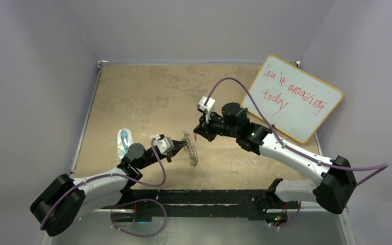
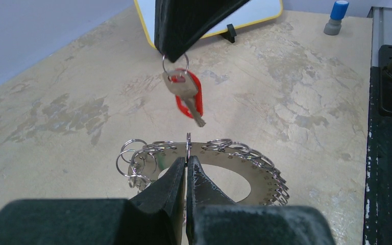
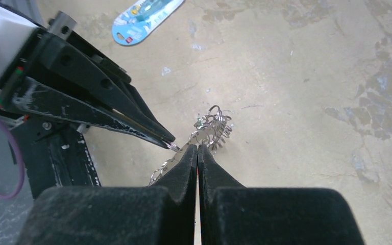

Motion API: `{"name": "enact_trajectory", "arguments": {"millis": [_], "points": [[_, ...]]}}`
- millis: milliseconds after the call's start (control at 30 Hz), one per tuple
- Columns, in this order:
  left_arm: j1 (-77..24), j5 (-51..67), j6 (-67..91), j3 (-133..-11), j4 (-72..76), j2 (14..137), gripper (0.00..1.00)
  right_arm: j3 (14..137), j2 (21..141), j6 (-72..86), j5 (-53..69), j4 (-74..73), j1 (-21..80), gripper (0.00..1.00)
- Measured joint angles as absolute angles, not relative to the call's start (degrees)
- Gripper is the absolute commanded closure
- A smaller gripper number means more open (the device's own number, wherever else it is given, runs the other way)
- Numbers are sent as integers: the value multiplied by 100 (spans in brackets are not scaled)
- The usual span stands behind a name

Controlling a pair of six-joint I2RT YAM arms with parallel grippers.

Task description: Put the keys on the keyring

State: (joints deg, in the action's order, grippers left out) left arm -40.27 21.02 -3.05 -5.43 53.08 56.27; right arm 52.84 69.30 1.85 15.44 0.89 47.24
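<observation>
silvery keyring (image 2: 224, 157) is pinched at a rim loop by the clenched left gripper (image 2: 186, 163), arm stretched low; just above the keyring the right gripper (image 2: 176, 53), pointing mostly sideways, grasps the small ring of the red-tagged key (image 2: 186, 94).

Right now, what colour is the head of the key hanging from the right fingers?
Silver; the small silver metal key shows best in left wrist view.

The red-tagged key (image 2: 186, 94) dangles close to the keyring (image 2: 219, 155).
</observation>
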Motion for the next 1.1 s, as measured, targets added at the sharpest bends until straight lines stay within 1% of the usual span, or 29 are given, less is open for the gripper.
{"name": "enact_trajectory", "arguments": {"millis": [300, 567, 1100], "points": [[-4027, 2099, -305, -543, 5290, 5636, 100, 4862, 7417, 150, 1658, 390, 4724, 100], [-4027, 2099, -303, -543, 5280, 5636, 100, 4856, 7428, 154, 2106, 690, 4724, 100], [-4027, 2121, -259, -574, 5352, 5717, 100, 4856, 7467, 137, 2661, 716, 4724, 100]]}}
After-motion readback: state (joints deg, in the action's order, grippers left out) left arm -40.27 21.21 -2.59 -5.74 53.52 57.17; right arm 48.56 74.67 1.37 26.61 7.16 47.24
